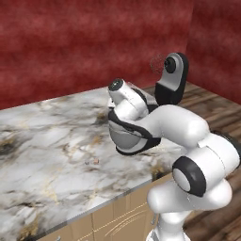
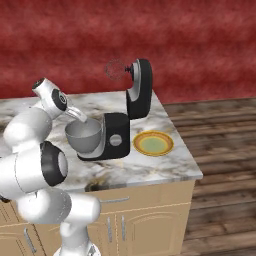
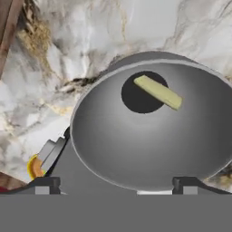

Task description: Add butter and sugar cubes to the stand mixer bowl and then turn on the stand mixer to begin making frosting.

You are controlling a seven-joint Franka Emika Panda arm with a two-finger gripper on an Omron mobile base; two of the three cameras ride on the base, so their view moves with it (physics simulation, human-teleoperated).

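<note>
your pincer [image 3: 115, 183] hung spread wide and empty right above the stand mixer bowl [image 3: 154, 136], where the butter [image 3: 158, 92] lay below it on the bowl's floor. the stand mixer [image 2: 120, 125] had its head tipped back, leaving the bowl clear for loading. the sugar cubes [image 1: 92, 161] sat well away on the tabletop [image 1: 47, 141], probably your next pick.

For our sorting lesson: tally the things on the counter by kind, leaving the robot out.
mixer: 1
bowl: 1
butter: 1, lying in the bowl
plate: 1
sugar cubes: 2, it seems; they are tiny specks
Total: 6
</note>
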